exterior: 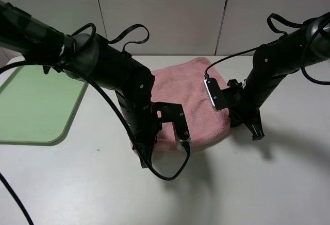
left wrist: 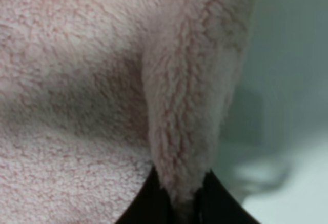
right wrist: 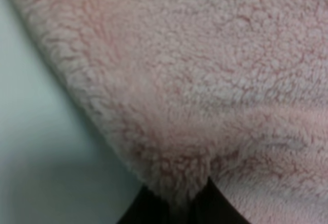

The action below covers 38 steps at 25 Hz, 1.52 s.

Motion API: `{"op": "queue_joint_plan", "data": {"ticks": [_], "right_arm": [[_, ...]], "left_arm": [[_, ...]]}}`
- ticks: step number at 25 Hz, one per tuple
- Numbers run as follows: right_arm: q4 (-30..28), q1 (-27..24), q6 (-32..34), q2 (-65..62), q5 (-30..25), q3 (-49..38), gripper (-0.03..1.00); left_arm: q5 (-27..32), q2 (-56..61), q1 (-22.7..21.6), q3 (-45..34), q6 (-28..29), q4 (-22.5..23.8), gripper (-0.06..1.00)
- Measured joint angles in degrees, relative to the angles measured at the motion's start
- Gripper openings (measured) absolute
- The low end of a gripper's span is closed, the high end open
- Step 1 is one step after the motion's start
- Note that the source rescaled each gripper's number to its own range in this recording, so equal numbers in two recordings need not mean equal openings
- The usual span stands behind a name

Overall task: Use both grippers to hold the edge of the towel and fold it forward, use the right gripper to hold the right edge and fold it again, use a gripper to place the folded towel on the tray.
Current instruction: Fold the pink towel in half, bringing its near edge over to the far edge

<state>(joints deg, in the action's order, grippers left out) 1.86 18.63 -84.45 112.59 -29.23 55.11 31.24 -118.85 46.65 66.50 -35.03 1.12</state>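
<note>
Progress-wise this looks v early imo. The towel [exterior: 191,93] lies on the worktop [exterior: 258,184] btw the two arms, a bit right of the tray [exterior: 36,106] and not touching it, so def not delivered yet. The left gripper [left wrist: 183,206] is clamped on a pinch of pink fluff: its wrist cam shows a ridge of cloth squeezed up btw the two black fingers [left wrist: 146,208]. The right gripper [right wrist: 197,203] does the same on its side, closed on cloth right at the border. From the high cam both sit down by the near edge of the towel [exterior: 206,137], one twd each corner, tho the arms hide the actual contact there. So the grab for fold no. 1 looks made, but the fold fwd itself isn't; afaict the cloth is flat w/ nothing lifted. Left to do: fold it fwd, then the right gripper takes the right edge for fold 2, then carry it over to the tray. Can't tell how many layers each pinch has.
</note>
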Motion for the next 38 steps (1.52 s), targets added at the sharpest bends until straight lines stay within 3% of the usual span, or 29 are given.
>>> {"op": "queue_joint_plan", "data": {"ticks": [19, 30, 38], "right_arm": [[1.81, 0.44, 0.42, -10.59, -6.75, -0.1, 0.0], [2.13, 0.44, 1.58, -15.43, -14.53, -0.1, 0.0], [2.77, 0.44, 4.65, -20.83, -19.87, -0.1, 0.0]], "left_arm": [[13.47, 7.25, 0.01, 0.0, 0.0, -1.12, 0.0], [17.88, 15.22, 0.01, 0.0, -0.06, -8.62, 0.0], [20.32, 16.5, 0.34, 0.0, -0.06, -10.89, 0.0]]}}
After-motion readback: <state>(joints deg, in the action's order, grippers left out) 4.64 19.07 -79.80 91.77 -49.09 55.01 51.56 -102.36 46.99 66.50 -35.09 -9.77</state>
